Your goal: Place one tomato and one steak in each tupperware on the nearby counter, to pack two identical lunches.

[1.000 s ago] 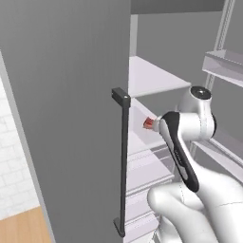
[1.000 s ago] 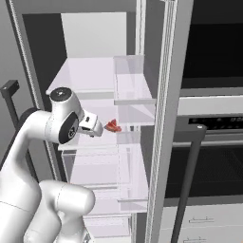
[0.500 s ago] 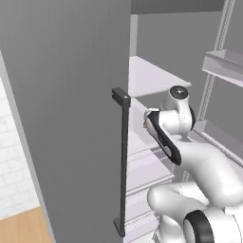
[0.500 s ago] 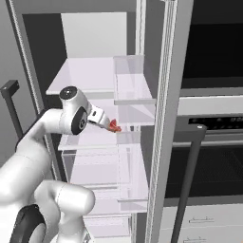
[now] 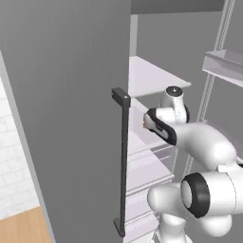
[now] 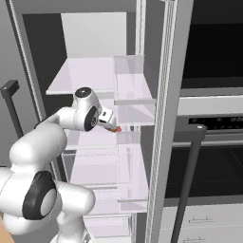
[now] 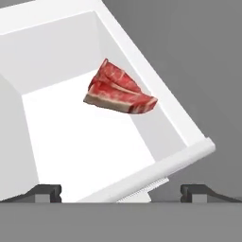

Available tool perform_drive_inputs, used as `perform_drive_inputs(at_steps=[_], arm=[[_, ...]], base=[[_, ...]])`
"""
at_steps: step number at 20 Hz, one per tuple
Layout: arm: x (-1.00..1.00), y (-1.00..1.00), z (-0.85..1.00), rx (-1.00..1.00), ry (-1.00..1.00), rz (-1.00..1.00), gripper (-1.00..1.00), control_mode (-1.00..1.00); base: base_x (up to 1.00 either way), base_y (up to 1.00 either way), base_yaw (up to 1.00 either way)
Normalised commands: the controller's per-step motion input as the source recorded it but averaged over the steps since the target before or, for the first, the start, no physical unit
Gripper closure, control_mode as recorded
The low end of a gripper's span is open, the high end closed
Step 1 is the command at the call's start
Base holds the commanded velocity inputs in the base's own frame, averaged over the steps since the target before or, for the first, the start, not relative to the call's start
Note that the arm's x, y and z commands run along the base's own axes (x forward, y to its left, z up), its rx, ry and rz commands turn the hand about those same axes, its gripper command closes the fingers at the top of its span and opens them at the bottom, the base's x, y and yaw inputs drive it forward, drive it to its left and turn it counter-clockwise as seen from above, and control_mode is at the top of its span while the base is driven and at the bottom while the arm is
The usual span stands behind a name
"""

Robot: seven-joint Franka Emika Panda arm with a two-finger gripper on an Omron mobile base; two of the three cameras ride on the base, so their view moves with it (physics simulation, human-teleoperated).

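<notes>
Arm reaches into fridge, open tool facing the steak.

The left base view looks from behind the arm's left, close against the grey fridge door, into the shelves. The right base view faces the same open fridge from the right, with the oven beside it. The hand view looks closely along the fingers at a steak on a shelf

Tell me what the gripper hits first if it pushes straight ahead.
Probably the steak on the white shelf; the gripper, jaws open, points at it, though depth is unclear.
</notes>
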Motion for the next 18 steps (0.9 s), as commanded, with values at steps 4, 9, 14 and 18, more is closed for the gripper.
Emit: perform_drive_inputs(at_steps=[4,9,14,18], arm=[[0.43,0.44,-0.40,0.00,0.00,-0.01,-1.00,-1.00],[0.43,0.06,-0.17,0.00,0.00,-0.06,-1.00,-1.00],[0.40,-0.04,-0.19,0.00,0.00,-0.09,-1.00,-1.00],[0.08,-0.12,-0.12,0.01,0.02,-0.04,-1.00,-1.00]], base=[[0.00,0.00,0.00],[0.00,0.00,0.00],[0.00,0.00,0.00],[0.00,0.00,0.00]])
